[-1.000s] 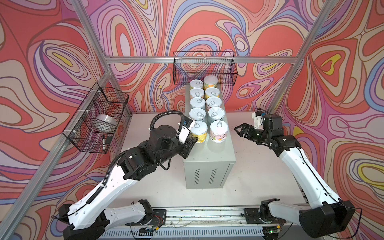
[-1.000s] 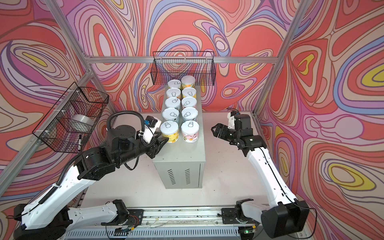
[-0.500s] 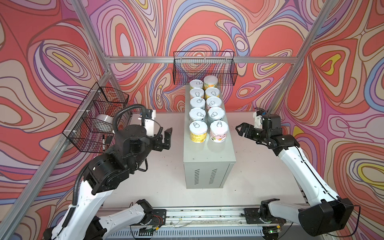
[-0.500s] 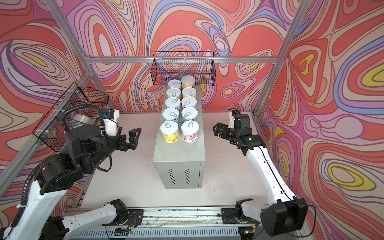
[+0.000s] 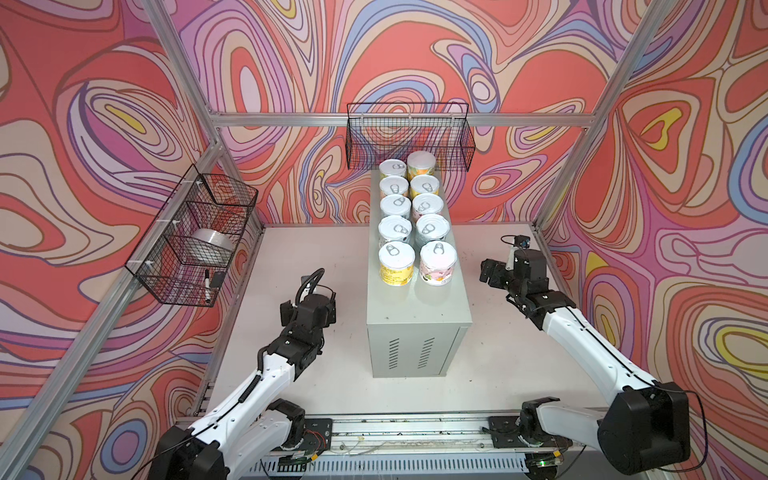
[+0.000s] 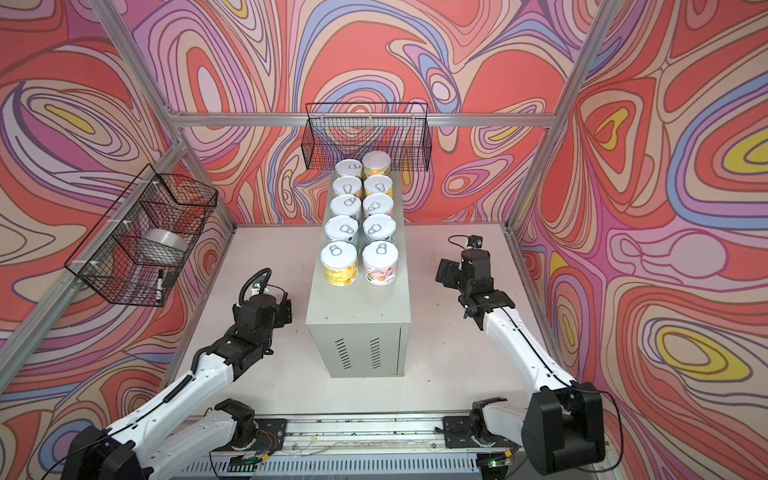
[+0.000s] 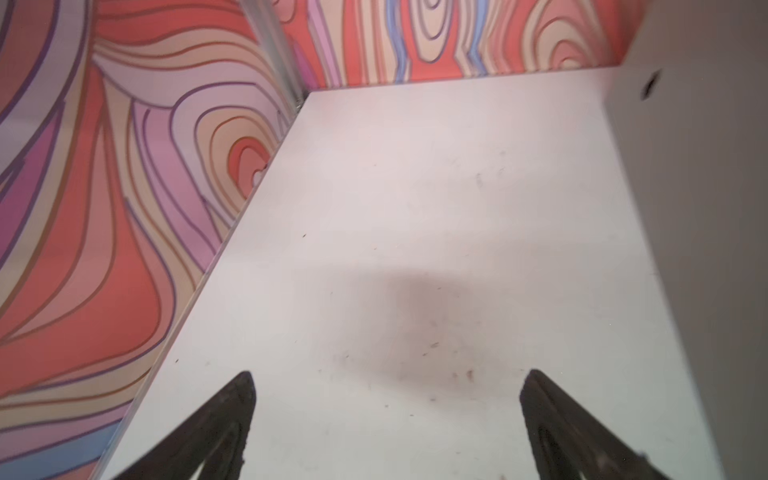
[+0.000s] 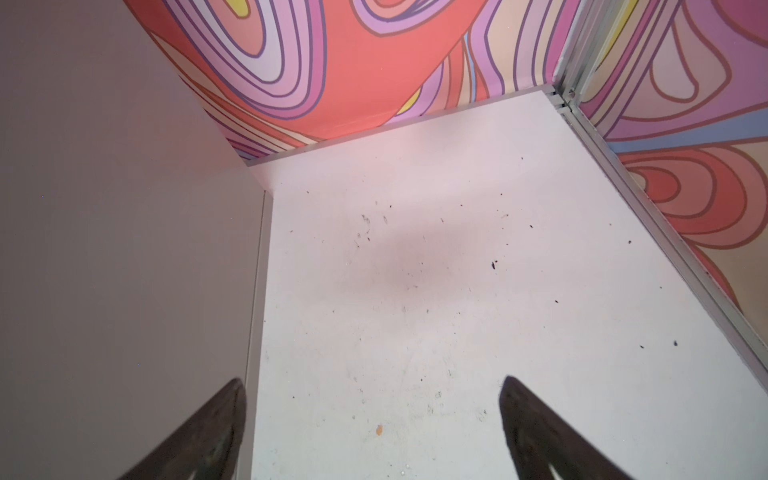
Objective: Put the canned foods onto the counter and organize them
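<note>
Several canned foods stand in two tidy columns on the counter (image 5: 415, 307) (image 6: 357, 307), seen in both top views. The front pair are a yellow-label can (image 5: 397, 264) (image 6: 338, 264) and a pink-label can (image 5: 437, 262) (image 6: 379, 262). My left gripper (image 5: 309, 305) (image 6: 262, 309) (image 7: 386, 415) hangs low over the white tabletop, left of the counter, open and empty. My right gripper (image 5: 489, 272) (image 6: 445, 272) (image 8: 374, 419) is open and empty to the right of the counter. Each wrist view shows a grey side wall of the counter (image 7: 706, 208) (image 8: 104, 249) beside the jaws.
A black wire basket (image 5: 191, 241) on the left wall holds a silvery tape roll (image 5: 210, 245) and a marker. Another wire basket (image 5: 409, 135) hangs on the back wall just behind the rear cans. A metal rail (image 5: 399, 428) runs along the table's front edge.
My left gripper opened fully, swung away to the left and dropped low beside the counter. The right gripper opened wider and its arm sank a little.
</note>
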### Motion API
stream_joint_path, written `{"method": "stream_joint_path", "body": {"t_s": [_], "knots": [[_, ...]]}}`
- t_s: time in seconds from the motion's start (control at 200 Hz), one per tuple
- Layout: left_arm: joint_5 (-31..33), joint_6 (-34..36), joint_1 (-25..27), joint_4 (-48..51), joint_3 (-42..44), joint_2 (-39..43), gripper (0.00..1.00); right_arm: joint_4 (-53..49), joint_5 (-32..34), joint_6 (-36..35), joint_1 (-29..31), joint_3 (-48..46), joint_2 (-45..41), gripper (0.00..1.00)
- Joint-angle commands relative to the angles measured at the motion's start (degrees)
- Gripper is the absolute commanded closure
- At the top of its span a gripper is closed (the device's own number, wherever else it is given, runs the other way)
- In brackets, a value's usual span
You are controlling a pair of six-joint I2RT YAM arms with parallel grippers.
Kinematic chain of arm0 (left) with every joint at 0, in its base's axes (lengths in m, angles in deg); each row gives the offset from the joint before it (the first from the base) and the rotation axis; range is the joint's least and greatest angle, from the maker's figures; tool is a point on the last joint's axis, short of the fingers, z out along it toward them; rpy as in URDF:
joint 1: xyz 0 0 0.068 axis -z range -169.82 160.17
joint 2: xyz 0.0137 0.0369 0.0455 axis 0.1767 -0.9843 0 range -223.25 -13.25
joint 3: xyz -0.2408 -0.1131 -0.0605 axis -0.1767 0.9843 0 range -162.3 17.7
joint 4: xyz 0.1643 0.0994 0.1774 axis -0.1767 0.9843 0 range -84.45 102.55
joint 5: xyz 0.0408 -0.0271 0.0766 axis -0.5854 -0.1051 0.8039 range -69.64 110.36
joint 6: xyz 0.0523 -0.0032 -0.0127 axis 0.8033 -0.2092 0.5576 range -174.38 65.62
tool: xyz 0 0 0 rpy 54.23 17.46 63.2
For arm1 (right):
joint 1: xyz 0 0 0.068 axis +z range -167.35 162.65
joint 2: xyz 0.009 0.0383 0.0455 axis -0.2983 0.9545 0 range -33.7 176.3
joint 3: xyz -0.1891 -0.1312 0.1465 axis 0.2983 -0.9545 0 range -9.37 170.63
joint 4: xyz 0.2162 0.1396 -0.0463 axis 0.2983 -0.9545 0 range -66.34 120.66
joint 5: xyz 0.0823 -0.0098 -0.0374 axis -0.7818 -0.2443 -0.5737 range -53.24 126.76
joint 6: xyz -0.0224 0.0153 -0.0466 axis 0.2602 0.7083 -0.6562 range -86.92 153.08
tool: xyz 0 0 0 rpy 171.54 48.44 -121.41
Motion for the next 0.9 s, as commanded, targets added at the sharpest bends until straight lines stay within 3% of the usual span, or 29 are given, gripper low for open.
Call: {"method": "stream_joint_path", "body": {"t_s": [0.0,0.06,0.135,0.2,0.265,0.295,0.346,0.406,0.466,0.526,0.596,0.651,0.751,0.776,0.811,0.861,0.891], "knots": [[8.54,2.72,-5.25,-22.93,5.9,-2.46,0.01,8.78,3.04,-4.02,-0.03,-1.8,-0.59,0.02],[5.01,2.27,-9.35,-35.18,10.93,-5.5,0.01,10.41,2.92,-4.78,0.02,-2.82,0.38,0.02],[-6.47,0.27,-16.13,-49.53,14.85,-11.81,0.06,14.5,1.88,-5.01,0.05,-4.91,2.02,0.02],[-6.42,-0.22,-17.7,-51.62,12.46,-19.18,0.04,19.41,1.59,-5.47,0.04,-6.88,4.4,0.02],[-11.1,2.42,-18.38,-56.6,10.89,-26.22,0.08,23.43,2.73,-6.13,0.04,-8.02,7.55,0.02],[-15.45,3.58,-18.38,-55.92,10.6,-26.27,0.01,24.75,3.47,-6.85,-0.02,-8.14,8.75,0.02],[-20.62,4.4,-18.38,-49.81,8.93,-24.87,0.0,27.31,4.84,-7.76,0.0,-8.84,10.44,0.02],[-23.16,5.73,-18.46,-54.66,9.12,-29.0,0.0,30.01,6.08,-9.77,0.02,-9.8,11.67,0.02],[-24.7,7.62,-18.47,-61.34,8.87,-34.16,0.0,32.73,6.66,-12.04,0.02,-10.64,13.12,0.02],[-25.66,6.38,-18.48,-49.38,6.36,-30.05,0.0,35.15,7.01,-14.1,-0.07,-11.34,15.01,0.02],[-24.42,7.31,-18.47,-55.56,6.47,-33.52,0.0,37.66,8.08,-16.59,-0.14,-12.48,17.6,0.02],[-25.56,6.44,-18.46,-48.29,5.03,-31.06,0.0,44.92,9.11,-17.63,-0.65,-15.54,19.89,0.02],[-24.58,6.79,-18.49,-51.34,5.09,-32.64,0.0,61.8,4.95,-16.77,-3.0,-21.04,25.99,0.02],[-24.57,6.28,-18.47,-48.47,4.5,-31.74,0.0,61.2,5.42,-15.3,-3.73,-21.19,26.02,0.02],[-24.43,6.19,-18.47,-47.14,4.01,-31.47,0.0,61.23,0.91,-13.73,-5.94,-21.96,25.81,0.02],[-24.39,6.77,-18.47,-51.25,4.95,-32.81,0.0,70.64,-0.4,-14.28,-6.71,-24.07,29.41,0.02],[-24.45,6.75,-18.47,-51.24,4.96,-32.64,0.0,65.19,-1.85,-14.09,-6.71,-23.5,27.9,0.02]]}}
